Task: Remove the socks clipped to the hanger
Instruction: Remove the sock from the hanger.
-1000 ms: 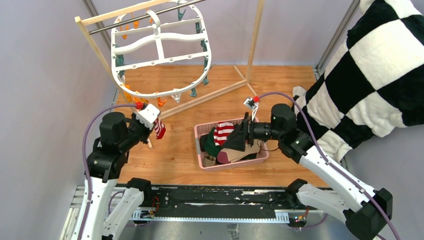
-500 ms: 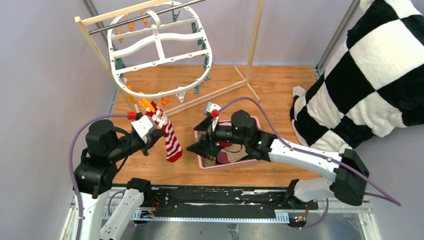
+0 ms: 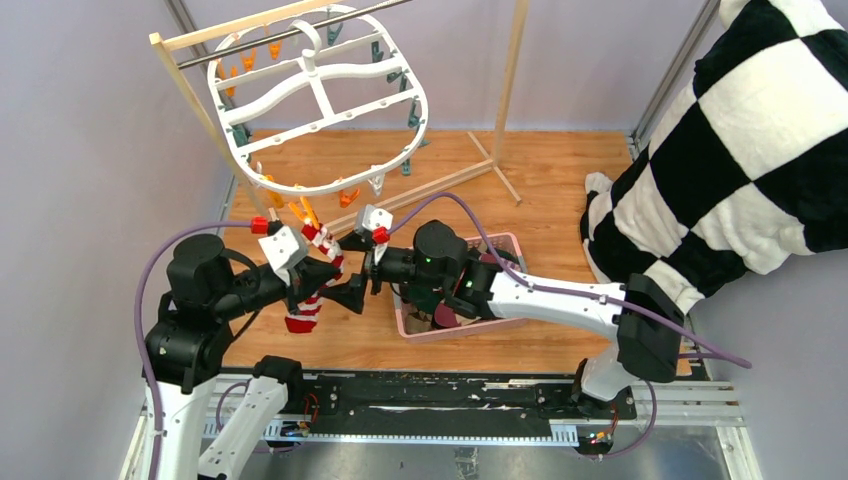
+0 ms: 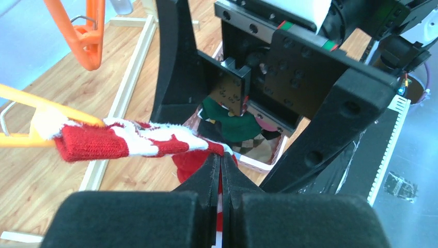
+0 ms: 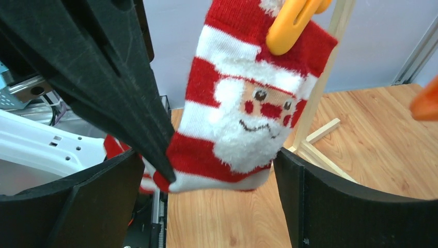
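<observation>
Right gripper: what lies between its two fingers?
The red-and-white sock, pinned by a yellow clip and pinched by the left gripper, hangs between the open fingers of the right gripper; the right wrist view shows it.

I note a wood-grain tabletop (image 3: 560, 170). Directly on it stand a pink slotted basket (image 3: 508, 239), front centre, and the foot rails of a wooden rack frame (image 3: 450, 182) behind. A black-and-white checkered cloth (image 3: 740, 130) overlaps its right edge.

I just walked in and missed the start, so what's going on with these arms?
The left gripper is shut on the red-and-white Santa sock, which an orange clip on the white hanger still holds. The right gripper is open, with its fingers on either side of that sock. Other socks lie in the pink basket.
</observation>
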`<state>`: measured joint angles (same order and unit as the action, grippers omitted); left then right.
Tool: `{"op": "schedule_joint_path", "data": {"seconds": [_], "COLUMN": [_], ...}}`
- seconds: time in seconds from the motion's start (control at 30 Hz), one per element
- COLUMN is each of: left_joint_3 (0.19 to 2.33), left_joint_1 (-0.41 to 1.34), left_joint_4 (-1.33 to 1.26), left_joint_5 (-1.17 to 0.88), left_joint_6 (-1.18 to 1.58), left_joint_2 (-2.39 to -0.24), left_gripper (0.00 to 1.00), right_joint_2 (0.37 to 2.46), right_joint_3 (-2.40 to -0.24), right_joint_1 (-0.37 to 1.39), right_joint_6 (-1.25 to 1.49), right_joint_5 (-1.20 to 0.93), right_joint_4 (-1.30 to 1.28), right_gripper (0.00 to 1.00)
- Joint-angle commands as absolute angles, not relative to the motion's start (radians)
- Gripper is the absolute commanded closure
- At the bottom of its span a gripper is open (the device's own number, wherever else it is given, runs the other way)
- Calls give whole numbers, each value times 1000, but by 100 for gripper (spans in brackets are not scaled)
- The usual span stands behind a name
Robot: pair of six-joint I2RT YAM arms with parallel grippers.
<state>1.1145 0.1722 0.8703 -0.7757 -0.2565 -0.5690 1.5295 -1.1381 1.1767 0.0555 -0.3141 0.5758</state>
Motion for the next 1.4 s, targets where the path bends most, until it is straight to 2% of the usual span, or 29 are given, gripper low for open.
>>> {"op": "schedule_joint_path", "data": {"seconds": [0.0, 0.07, 0.1, 0.13, 0.2, 0.23, 0.33, 0.47, 0.5, 0.7, 0.97, 1.17, 1.37], "left_joint_3": [1139, 1150, 1156, 1163, 1172, 1178, 1189, 1187, 1190, 1183, 1122, 1095, 1064], "left_joint_1": [167, 167, 167, 167, 167, 167, 167, 167, 167, 167, 167, 167, 166], "left_joint_4": [876, 876, 876, 877, 877, 877, 884, 908, 926, 988, 988, 961, 817], "left_joint_5": [-814, -815, -813, -812, -809, -803, -801, -831, -842, -942, -933, -931, -924], "left_joint_6": [-233, -221, -211, -198, -160, -135, -85, -69, -77, -120, -165, -179, -88], "left_joint_2": [-594, -601, -604, -607, -615, -620, -627, -622, -625, -641, -643, -674, -696], "left_gripper": [100, 100, 99, 93, 74, 61, 34, 2, 1, 0, 0, 0, 0], "right_joint_2": [1575, 1582, 1582, 1578, 1564, 1553, 1509, 1435, 1416, 1338, 1268, 1251, 1300], "right_joint_3": [-1198, -1210, -1214, -1214, -1200, -1188, -1139, -1071, -1053, -998, -963, -945, -962], "right_joint_1": [1196, 1195, 1195, 1194, 1189, 1186, 1173, 1129, 1114, 996, 870, 841, 840], "right_joint_6": [49, 60, 63, 66, 76, 86, 123, 197, 224, 376, 507, 563, 658], "right_joint_5": [-341, -335, -330, -328, -327, -329, -336, -389, -405, -574, -753, -871, -960], "right_joint_4": [621, 615, 605, 593, 586, 585, 581, 581, 585, 597, 591, 611, 707], "right_gripper": [5, 18, 28, 42, 72, 83, 97, 100, 100, 100, 100, 100, 100]}}
